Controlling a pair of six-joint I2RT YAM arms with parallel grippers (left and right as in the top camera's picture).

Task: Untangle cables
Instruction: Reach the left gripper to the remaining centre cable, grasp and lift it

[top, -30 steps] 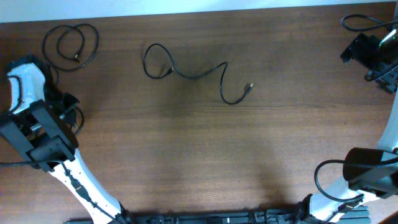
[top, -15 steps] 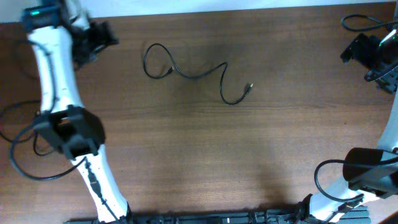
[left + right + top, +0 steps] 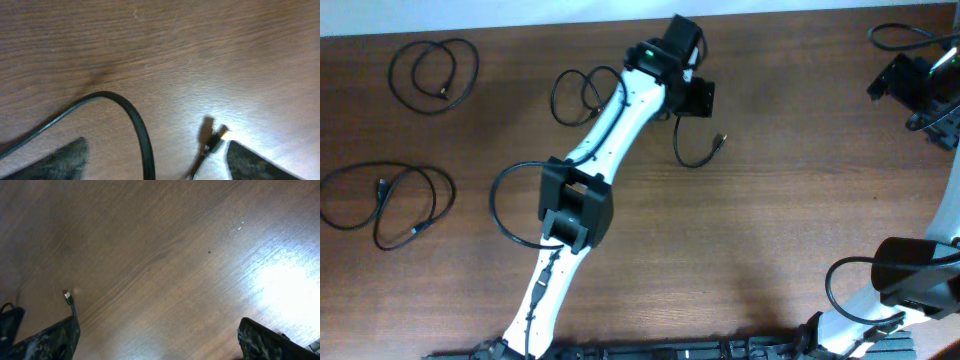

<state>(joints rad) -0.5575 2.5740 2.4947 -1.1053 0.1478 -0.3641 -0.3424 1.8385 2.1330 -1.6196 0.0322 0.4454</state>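
Three black cables lie apart on the wooden table [image 3: 790, 200]: a small coil [image 3: 433, 75] at the top left, a loose loop [image 3: 385, 205] at the left, and a long wavy cable [image 3: 692, 161] in the middle. My left gripper [image 3: 692, 100] hovers over that middle cable, jaws open. In the left wrist view the cord [image 3: 136, 122] curves between the fingers [image 3: 60, 160], and its plug [image 3: 215, 140] lies by the right one. The left gripper [image 3: 155, 167] holds nothing. My right gripper [image 3: 908, 92] waits open at the top right corner; between its jaws [image 3: 157, 347] is only bare wood.
The left arm [image 3: 610, 120] stretches diagonally from the front edge and covers part of the middle cable. A thick black arm wire [image 3: 500, 205] loops beside its elbow. The far plug [image 3: 68, 296] shows at the left in the right wrist view. Another arm wire [image 3: 895, 35] sits at the top right.
The left arm swung from the table's left side, past the top left corner, to over the middle cable. The loose loop at the left and the coil now lie uncovered. The right arm stayed still.
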